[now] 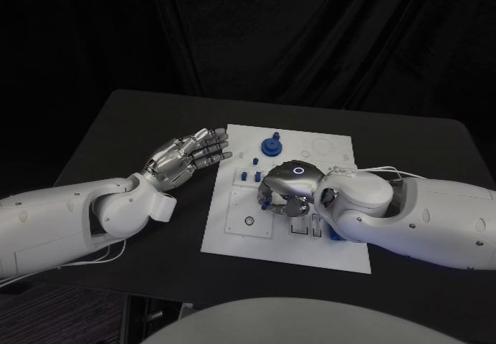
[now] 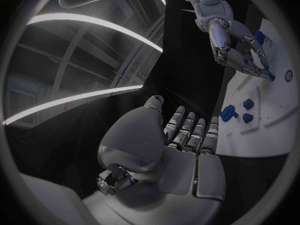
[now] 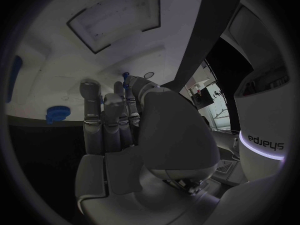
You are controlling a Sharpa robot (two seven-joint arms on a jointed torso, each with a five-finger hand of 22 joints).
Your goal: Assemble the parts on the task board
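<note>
The white rectangular task board (image 1: pixel 233 229) lies mid-way across the black surface (image 1: pixel 124 136). The right hand (image 1: pixel 287 188) is over the board's middle, fingers (image 3: pixel 94 110) pinching a small blue part (image 3: pixel 125 77). The left hand (image 1: pixel 186 159) hovers beside the board's left edge, fingers (image 2: pixel 187 130) straight, released. A round blue knob-shaped part (image 1: pixel 271 146) stands near the far edge

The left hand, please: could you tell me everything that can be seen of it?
The left hand is silver and metallic-looking, jointed, on a white arm that comes in from the table's left side. It hovers over the black table just off the left edge of the white task board, fingers stretched out and slightly apart, pointing toward the board. It holds nothing and touches no part; in the left wrist view the palm is bare.
</note>
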